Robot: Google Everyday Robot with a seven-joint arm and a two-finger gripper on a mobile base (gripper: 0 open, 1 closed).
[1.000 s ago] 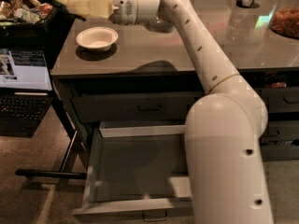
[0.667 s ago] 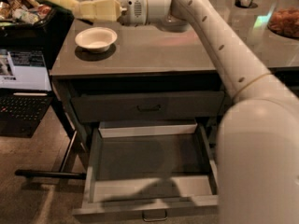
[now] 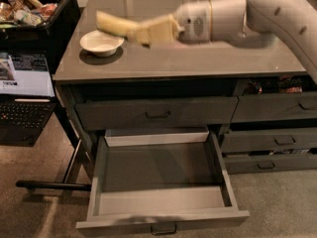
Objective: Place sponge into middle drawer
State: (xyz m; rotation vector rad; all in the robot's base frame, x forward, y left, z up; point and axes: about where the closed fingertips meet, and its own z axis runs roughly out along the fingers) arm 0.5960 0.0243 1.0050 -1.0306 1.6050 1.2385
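Observation:
My gripper (image 3: 142, 32) hangs over the grey counter (image 3: 198, 58), just right of the white bowl (image 3: 101, 42). It is shut on the sponge (image 3: 113, 24), a pale yellow soft block that sticks out to the left past the fingertips and above the bowl's far rim. The arm reaches in from the upper right. The middle drawer (image 3: 158, 168) is pulled wide open below the counter's front, with a light grey, empty inside and a small bar handle at the bottom edge. The gripper is high above and behind the drawer.
The shallow top drawer (image 3: 157, 114) is shut above the open one. A narrower drawer stack (image 3: 275, 140) stands to the right. A black bin of snack packets (image 3: 29, 6) and a laptop (image 3: 22, 90) are at the left. A black bar (image 3: 52, 185) lies on the floor.
The gripper with the sponge has swung right and forward, from beyond the bowl near the bin to beside the bowl. The arm has shifted to show more of the drawers.

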